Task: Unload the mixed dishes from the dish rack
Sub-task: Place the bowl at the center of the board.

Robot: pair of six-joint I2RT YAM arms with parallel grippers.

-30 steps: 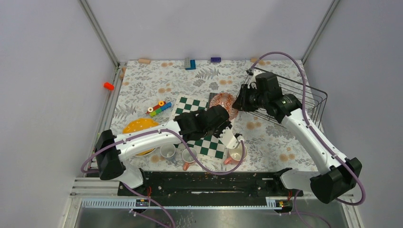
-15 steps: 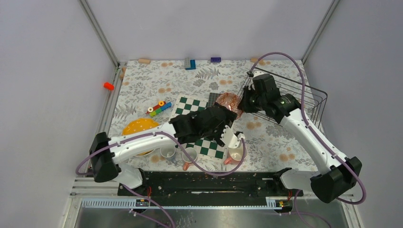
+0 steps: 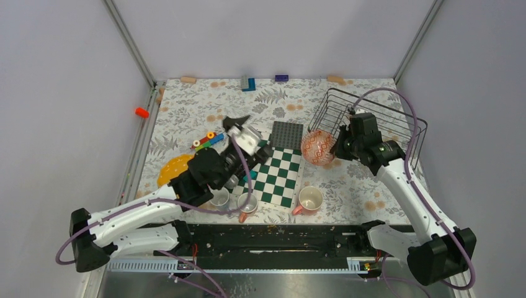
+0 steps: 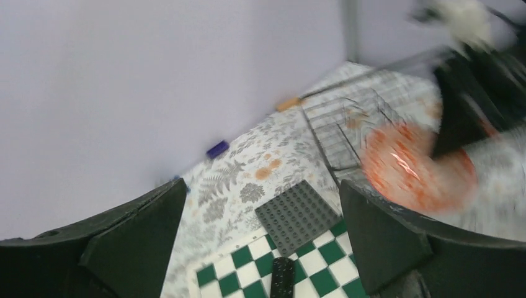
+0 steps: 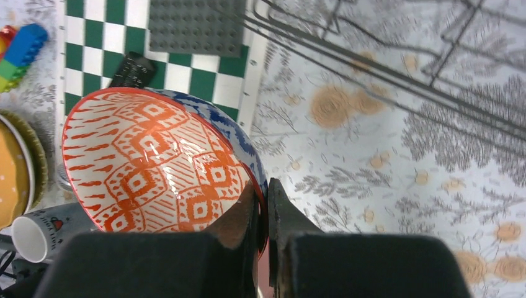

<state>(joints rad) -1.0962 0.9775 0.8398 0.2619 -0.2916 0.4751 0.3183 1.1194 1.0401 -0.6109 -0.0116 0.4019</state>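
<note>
Left wrist view blurs; left gripper [image 4: 260,226] gapes wide, right gripper [image 5: 265,194] pinches the red-patterned dish [image 5: 155,164] over floral tablecloth [image 3: 186,105], grey walls [image 3: 279,37] around

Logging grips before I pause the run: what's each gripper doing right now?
Left gripper: open, holding nothing.
Right gripper: shut on the rim of the red patterned bowl.

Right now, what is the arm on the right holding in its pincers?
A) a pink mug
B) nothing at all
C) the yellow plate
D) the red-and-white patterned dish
D: the right gripper is pinched shut on the rim of the red-and-white patterned dish, holding it beside the dish rack.
</note>
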